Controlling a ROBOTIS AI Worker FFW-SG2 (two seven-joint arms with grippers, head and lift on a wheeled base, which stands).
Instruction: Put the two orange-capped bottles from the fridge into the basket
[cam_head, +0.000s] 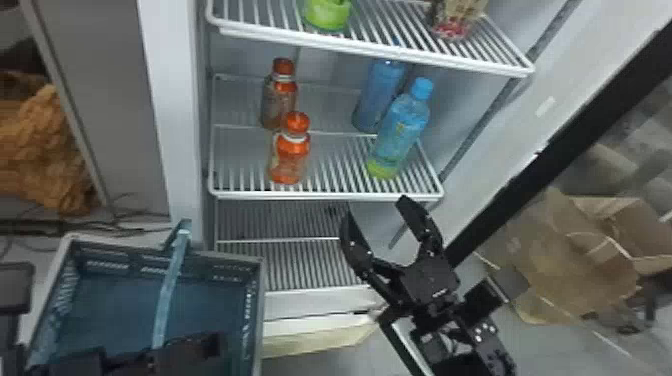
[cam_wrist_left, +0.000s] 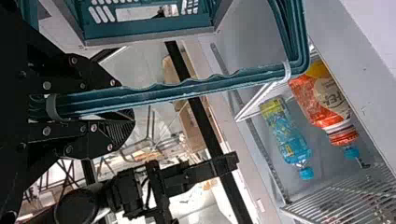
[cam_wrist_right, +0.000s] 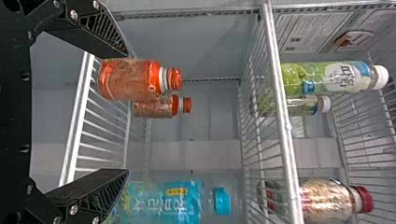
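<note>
Orange-capped bottles (cam_head: 290, 157) ahead-left of right gripper (cam_head: 375, 206), its fingers parted and empty, shelf's front edge (cam_head: 325, 196) near its tips, open room right of bottles, axes vertical, caps up, left gripper (cam_head: 200, 346) clamped on basket handle (cam_head: 170, 280)

Beyond our right gripper (cam_head: 375, 207), on the white wire shelf (cam_head: 325, 196), we saw two blue bottles (cam_head: 400, 130) (both upright) and, farther left, two orange-capped bottles (cam_head: 290, 159).
</note>
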